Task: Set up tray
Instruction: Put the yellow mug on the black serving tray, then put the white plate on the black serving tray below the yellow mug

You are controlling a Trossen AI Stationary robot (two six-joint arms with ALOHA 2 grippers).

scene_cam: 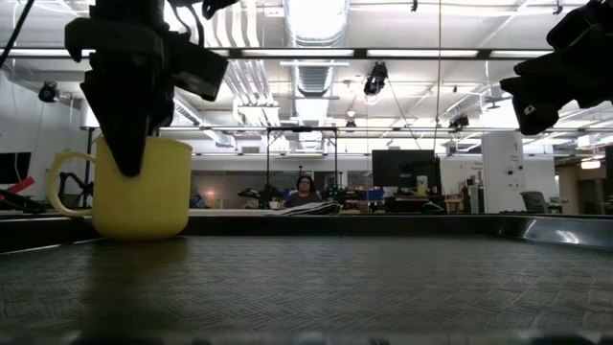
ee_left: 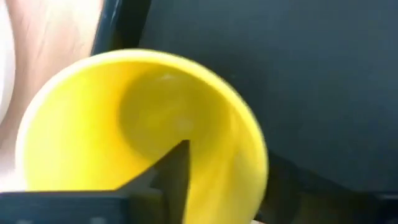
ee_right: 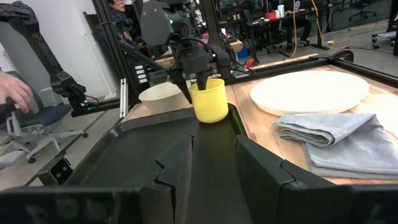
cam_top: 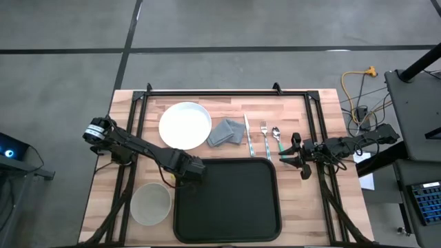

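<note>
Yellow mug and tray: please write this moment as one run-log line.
left gripper: on yellow mug rim, one finger inside | mug: tray corner | right gripper: open, waiting beside tray

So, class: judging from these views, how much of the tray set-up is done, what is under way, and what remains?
Done: only the yellow mug stands in the corner of the black tray.
In hand: the left gripper is at the mug, one finger inside its rim.
Left: the white plate, grey cloth, fork, spoon and bowl lie off the tray. The right gripper waits open beside the cutlery.
</note>
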